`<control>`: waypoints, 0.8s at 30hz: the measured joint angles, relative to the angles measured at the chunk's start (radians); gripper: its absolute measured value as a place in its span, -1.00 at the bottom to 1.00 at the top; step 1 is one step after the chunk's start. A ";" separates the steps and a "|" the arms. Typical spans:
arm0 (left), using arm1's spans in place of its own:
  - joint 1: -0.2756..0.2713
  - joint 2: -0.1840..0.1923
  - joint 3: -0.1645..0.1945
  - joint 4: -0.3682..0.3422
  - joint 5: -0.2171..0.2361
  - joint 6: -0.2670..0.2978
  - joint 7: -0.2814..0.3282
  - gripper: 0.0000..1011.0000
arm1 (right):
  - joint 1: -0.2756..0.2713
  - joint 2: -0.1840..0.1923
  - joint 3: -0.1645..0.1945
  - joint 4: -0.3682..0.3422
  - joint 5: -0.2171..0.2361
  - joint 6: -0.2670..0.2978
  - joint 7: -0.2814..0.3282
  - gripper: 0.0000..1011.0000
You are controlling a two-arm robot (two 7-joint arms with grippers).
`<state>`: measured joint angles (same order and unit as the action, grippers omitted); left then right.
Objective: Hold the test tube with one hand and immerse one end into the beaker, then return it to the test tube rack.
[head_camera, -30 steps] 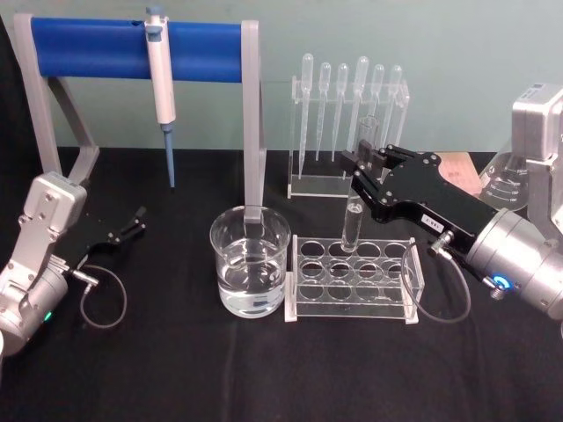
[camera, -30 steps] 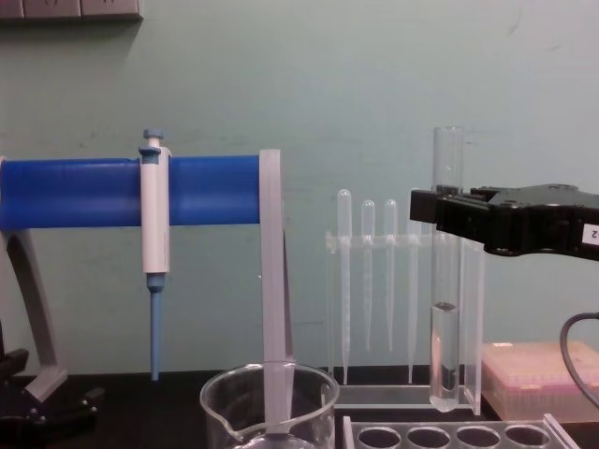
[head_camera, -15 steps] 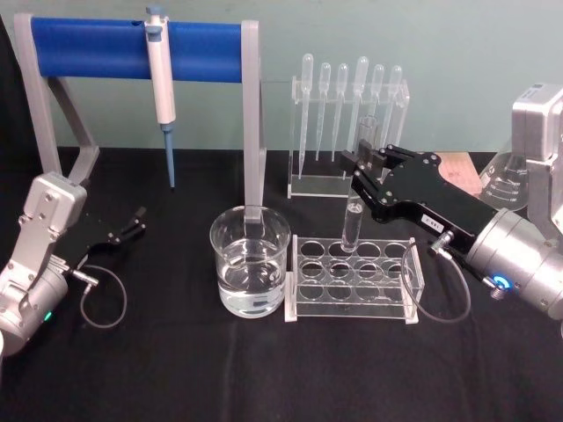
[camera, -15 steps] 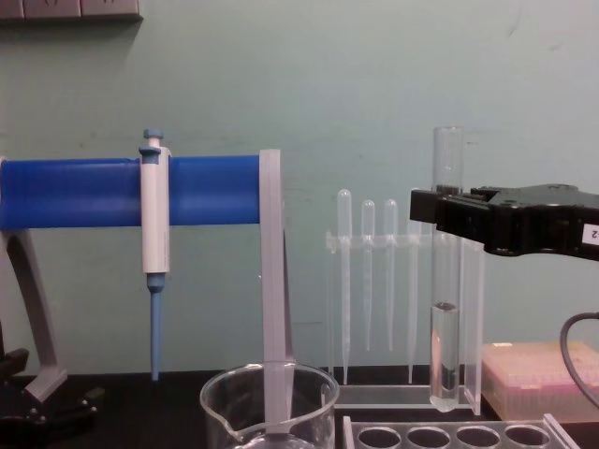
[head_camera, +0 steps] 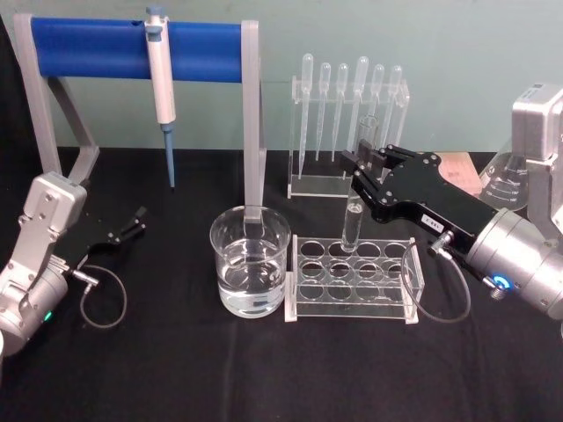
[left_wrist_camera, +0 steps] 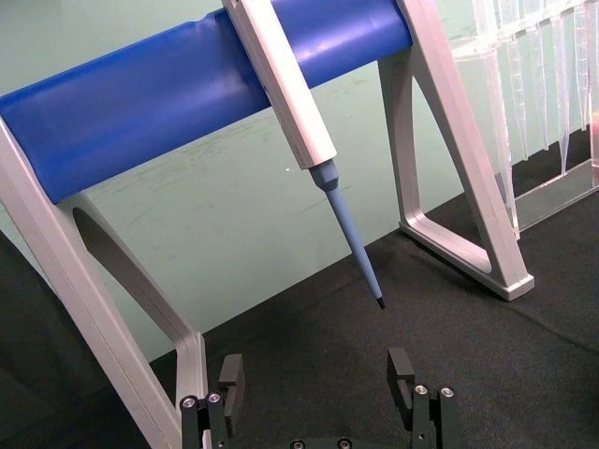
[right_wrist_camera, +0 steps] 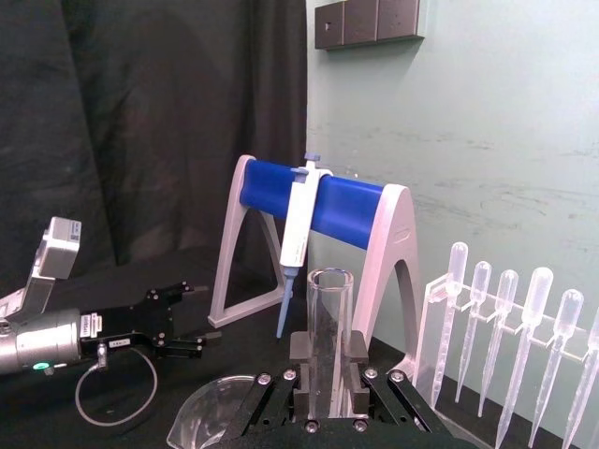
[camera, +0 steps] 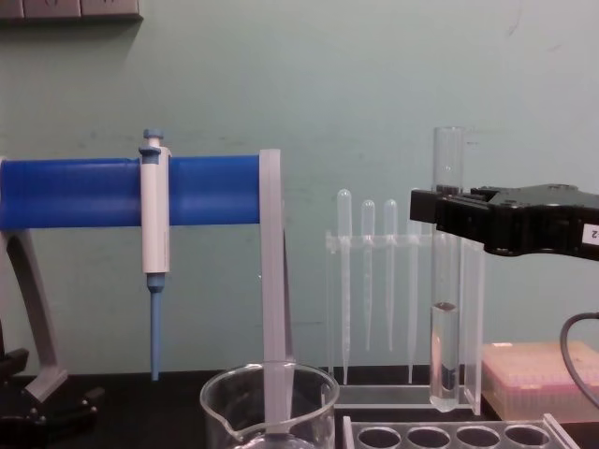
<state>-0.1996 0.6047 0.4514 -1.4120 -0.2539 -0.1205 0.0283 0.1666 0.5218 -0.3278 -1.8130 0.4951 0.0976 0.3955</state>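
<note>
The test tube (head_camera: 354, 215) is a clear glass tube held upright, with some clear liquid in its lower part (camera: 445, 346). My right gripper (head_camera: 362, 167) is shut on the test tube's upper half, below its open rim (right_wrist_camera: 328, 281). Its round bottom hangs just above a back-row hole of the clear rack (head_camera: 303, 312). The beaker (head_camera: 250, 264), partly filled with water, stands on the black table just left of the rack, apart from the tube. My left gripper (head_camera: 136, 220) rests open and holds nothing at the far left, its fingers (left_wrist_camera: 401, 369) spread wide.
A blue-barred stand (head_camera: 88, 48) holding a blue-and-white pipettor (head_camera: 160, 79) rises behind the beaker. A clear holder of plastic pipettes (head_camera: 347, 88) stands behind the rack. A glass flask (head_camera: 506, 180) and a pink box (camera: 538, 374) sit at the back right.
</note>
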 joint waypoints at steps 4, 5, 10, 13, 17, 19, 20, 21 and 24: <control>0.000 0.000 0.000 0.000 0.000 0.000 0.000 0.98 | 0.000 0.000 0.000 0.000 0.000 0.000 0.000 -0.56; 0.000 0.000 0.000 0.000 0.000 0.000 0.000 0.98 | 0.000 0.000 0.000 0.000 0.000 0.000 0.000 -0.56; 0.000 0.000 0.000 0.000 0.000 0.000 0.000 0.98 | 0.000 0.000 0.000 0.000 0.000 0.000 0.000 -0.56; 0.000 0.000 0.000 0.000 0.000 0.000 0.000 0.98 | 0.000 0.000 0.000 0.000 0.000 0.000 0.000 -0.56; 0.000 0.000 0.000 0.000 0.000 0.000 0.000 0.98 | 0.000 0.000 0.000 0.000 0.000 0.000 0.000 -0.56; 0.000 0.000 0.000 0.000 0.000 0.000 0.000 0.98 | 0.000 0.000 0.000 0.000 0.000 0.000 0.000 -0.56; 0.000 0.000 0.000 0.000 0.000 0.000 0.000 0.98 | 0.000 0.000 0.000 0.000 0.000 0.000 0.000 -0.55; 0.000 0.000 0.000 0.000 0.000 0.000 0.000 0.98 | 0.000 0.000 0.000 0.000 0.000 0.000 0.000 -0.55; 0.000 0.000 0.000 0.000 0.000 0.000 0.000 0.98 | 0.000 0.000 0.000 0.000 0.000 0.000 0.000 -0.56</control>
<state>-0.1995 0.6047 0.4514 -1.4120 -0.2539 -0.1205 0.0283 0.1666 0.5218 -0.3278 -1.8130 0.4951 0.0975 0.3955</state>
